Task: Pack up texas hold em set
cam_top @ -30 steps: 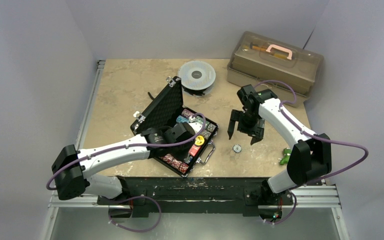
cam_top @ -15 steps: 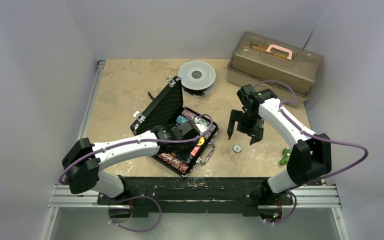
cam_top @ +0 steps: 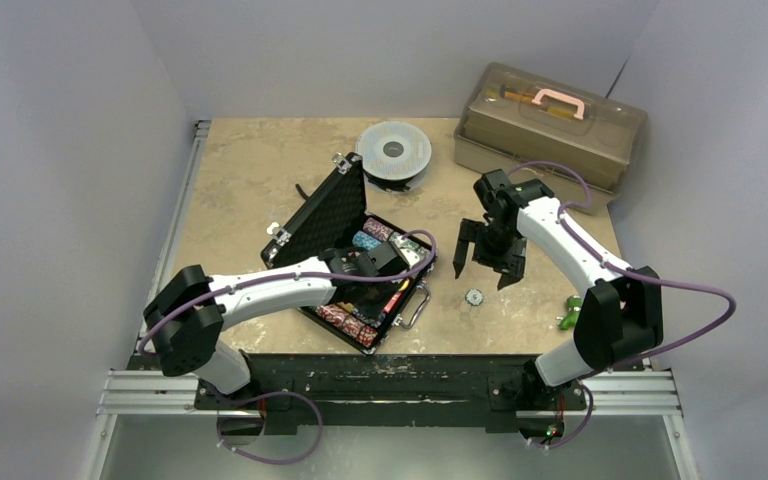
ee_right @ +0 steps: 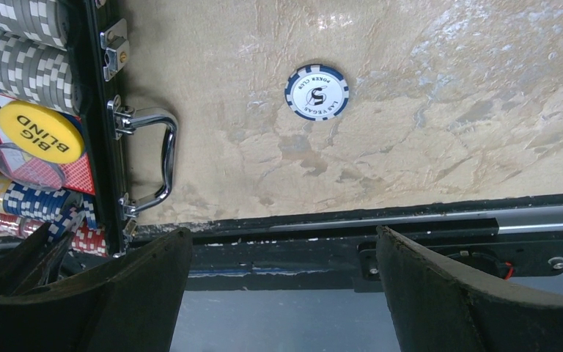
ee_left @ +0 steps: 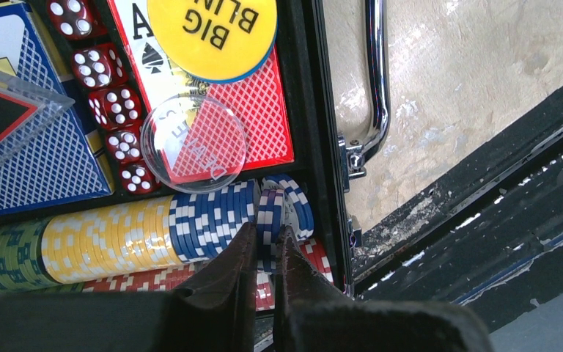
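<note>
Small black ribbed briefcase with silver corners is seen open on the beige stone-patterned table. Its lid is propped up toward the far left. The tray half is set near the front edge, and the silver handle is turned to the front right.

The tray is packed:
- Rows of yellow chips, blue-and-white chips, green chips and red chips are stood on edge.
- A red-backed card deck and a blue-backed card deck are laid flat either side of a column of red dice.
- A yellow "BIG BLIND" disc and a clear dealer disc are rested on the red deck.

Left gripper is found down inside the tray at the handle-side end of the blue row. Its fingers are pinched narrow onto a single blue-and-white poker chip stood on edge.

Right gripper is held above bare table just right of the case, fingers spread wide, nothing held. One loose blue-and-white chip marked with an S is seen lying flat on the table below it, apart from the case.

Translucent brown toolbox with pink handle is placed at the far right corner. Round grey spool is set just behind the lid. A small green item is seen by the right arm, too small to identify.
</note>
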`<state>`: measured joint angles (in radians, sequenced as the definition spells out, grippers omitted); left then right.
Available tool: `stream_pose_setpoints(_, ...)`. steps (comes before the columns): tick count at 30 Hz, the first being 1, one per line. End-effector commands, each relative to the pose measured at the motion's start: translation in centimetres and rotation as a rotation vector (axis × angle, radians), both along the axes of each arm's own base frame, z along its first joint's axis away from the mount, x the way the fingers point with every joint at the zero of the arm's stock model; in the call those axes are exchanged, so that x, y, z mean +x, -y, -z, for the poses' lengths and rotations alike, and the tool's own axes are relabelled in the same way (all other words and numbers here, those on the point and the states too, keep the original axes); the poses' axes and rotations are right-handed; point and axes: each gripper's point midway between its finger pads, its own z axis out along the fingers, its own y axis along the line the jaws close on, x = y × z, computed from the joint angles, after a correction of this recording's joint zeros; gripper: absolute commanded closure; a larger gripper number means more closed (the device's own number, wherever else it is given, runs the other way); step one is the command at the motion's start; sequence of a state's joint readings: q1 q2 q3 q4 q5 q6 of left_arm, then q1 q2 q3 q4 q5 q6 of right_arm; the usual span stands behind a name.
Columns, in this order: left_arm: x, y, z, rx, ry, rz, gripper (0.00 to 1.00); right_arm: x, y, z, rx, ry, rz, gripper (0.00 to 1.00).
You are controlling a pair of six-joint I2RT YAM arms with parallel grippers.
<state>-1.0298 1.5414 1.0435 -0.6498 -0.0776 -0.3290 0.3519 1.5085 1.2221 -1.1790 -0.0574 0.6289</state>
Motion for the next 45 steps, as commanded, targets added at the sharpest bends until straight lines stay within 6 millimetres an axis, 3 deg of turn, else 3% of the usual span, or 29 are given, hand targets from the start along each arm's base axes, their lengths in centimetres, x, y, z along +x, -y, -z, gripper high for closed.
stream_pose_setpoints(1, 1.5, 0.8, -0.9, -0.002, 0.054, -0.017, 1.00, 0.0, -0.4, -0.1, 0.031, 0.016, 0.013, 0.08)
stream_pose_setpoints(10, 1.6, 0.3, 0.1, 0.067, 0.032, -0.027, 1.00, -0.8, -0.3, 0.6, 0.037, 0.000, 0.014, 0.09)
stream_pose_setpoints(18, 2.0, -1.8, -0.4, 0.190, 0.116, -0.030, 1.00, -1.1, -0.3, 0.9, 0.047, -0.003, 0.011, 0.08)
stream_pose_setpoints(30, 1.4, -1.0, 1.2, 0.207, 0.052, -0.036, 1.00, -1.4, -0.5, 1.3, 0.060, -0.015, -0.001, 0.09)
stream_pose_setpoints(37, -0.2, -1.1, 2.3, 0.231, -0.042, -0.007, 1.00, -1.8, -0.8, 1.7, 0.079, -0.027, 0.000, 0.08)
stream_pose_setpoints(43, 0.0, -1.4, 0.6, 0.188, 0.001, -0.038, 0.72, -2.0, -0.8, 1.8, 0.085, -0.033, -0.004, 0.08)
stream_pose_setpoints(45, 0.1, -1.2, -0.1, 0.161, 0.012, -0.039, 0.68, -2.0, -0.9, 1.9, 0.089, -0.032, -0.003, 0.08)
